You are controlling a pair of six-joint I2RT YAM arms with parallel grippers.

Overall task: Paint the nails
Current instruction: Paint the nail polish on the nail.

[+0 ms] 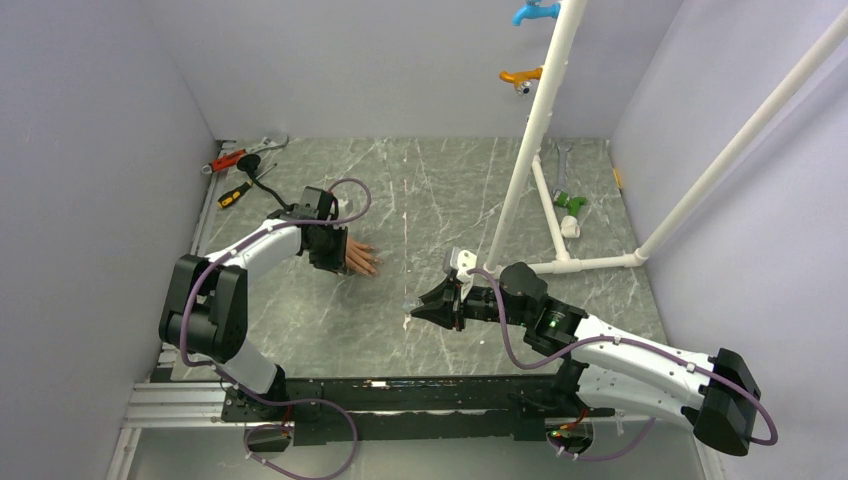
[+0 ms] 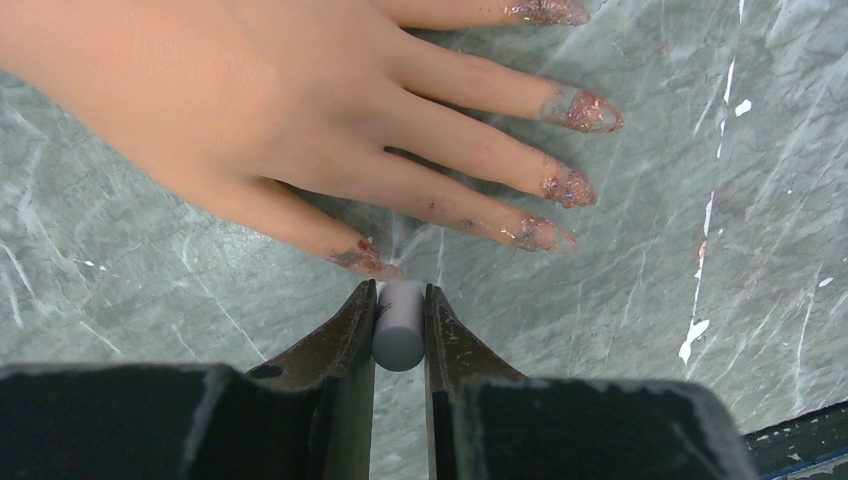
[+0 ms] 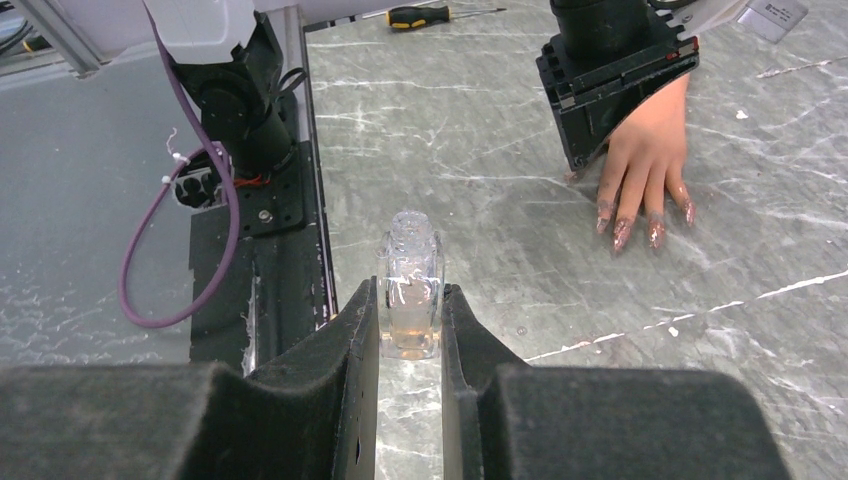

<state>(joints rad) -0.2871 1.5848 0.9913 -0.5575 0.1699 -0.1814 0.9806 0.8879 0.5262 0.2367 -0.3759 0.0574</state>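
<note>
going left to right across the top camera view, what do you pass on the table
yellow-handled screwdriver -> mannequin hand -> right gripper -> silver spanner

Mannequin hand (image 1: 362, 262) on table (image 1: 430, 190), bottle (image 3: 410, 290) to R

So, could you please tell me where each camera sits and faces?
Top external: above, behind the bases, looking down at the table; left arm and right arm show.
Left wrist: looks down past the left gripper, shut on a white cylinder, at the nails.
Right wrist: looks across the table past the right gripper, shut on a clear bottle.
All three show the mannequin hand.
</note>
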